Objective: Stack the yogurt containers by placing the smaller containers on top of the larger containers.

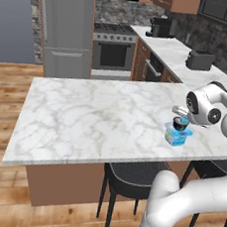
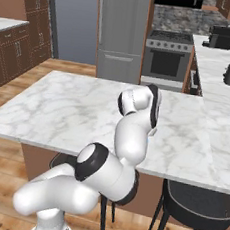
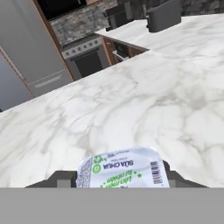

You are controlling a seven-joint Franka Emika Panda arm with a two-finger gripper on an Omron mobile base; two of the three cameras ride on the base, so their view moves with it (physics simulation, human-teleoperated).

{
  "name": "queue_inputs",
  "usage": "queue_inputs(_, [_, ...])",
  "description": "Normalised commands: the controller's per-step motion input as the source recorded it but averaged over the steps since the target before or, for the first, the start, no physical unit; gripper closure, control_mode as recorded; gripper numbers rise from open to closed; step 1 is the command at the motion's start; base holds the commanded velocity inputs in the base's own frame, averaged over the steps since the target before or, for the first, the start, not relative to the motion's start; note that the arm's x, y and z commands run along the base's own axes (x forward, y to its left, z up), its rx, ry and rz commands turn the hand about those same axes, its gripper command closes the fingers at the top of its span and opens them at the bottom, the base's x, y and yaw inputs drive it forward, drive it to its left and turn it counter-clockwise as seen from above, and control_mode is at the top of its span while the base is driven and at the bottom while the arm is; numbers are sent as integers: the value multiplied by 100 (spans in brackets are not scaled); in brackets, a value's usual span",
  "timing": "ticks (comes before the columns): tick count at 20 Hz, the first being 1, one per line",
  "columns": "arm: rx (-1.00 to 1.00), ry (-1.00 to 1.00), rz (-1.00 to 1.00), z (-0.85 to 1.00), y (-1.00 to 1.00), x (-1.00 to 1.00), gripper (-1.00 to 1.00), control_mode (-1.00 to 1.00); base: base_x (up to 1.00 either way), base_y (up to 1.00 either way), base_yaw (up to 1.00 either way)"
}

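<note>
Across the left and middle of the island, the marble counter (image 1: 85, 117) lay pale, glossy and grey-veined. Toward its right edge, in the left base view, the larger tub (image 1: 176, 138) stood upright on the marble: squarish, light blue, with a wide flat rim that made a steady platform. The dark round cup (image 1: 180, 123) sat on that rim, so I judged one small container stacked and one left to go. Just above and beside that stack I held the tiny light-blue cup (image 1: 179, 110) clear of the marble. In the hand view its foil lid, smooth and printed with green lettering and a barcode, sat at the bottom edge. My gripper (image 3: 122, 178) looked clamped onto this cup, with a dark finger (image 3: 61, 178) against each side of its flared rim, though the contact itself fell at the frame's edge. Thin plastic like that would probably flex, so I thought a light squeeze best.
</note>
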Motion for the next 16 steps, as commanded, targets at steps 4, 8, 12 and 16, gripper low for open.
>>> queue_inputs(4, [0, 14, 0, 22, -7, 19, 100, -100, 0, 0, 0])
queue_inputs(8, [0, 14, 0, 16, -4, 13, 100, -100, 0, 0, 0])
queue_inputs(12, [0, 14, 0, 11, -9, 0, 100, -100, 0, 0, 0])
queue_inputs(16, [0, 14, 0, 12, -11, 0, 100, -100, 0, 0, 0])
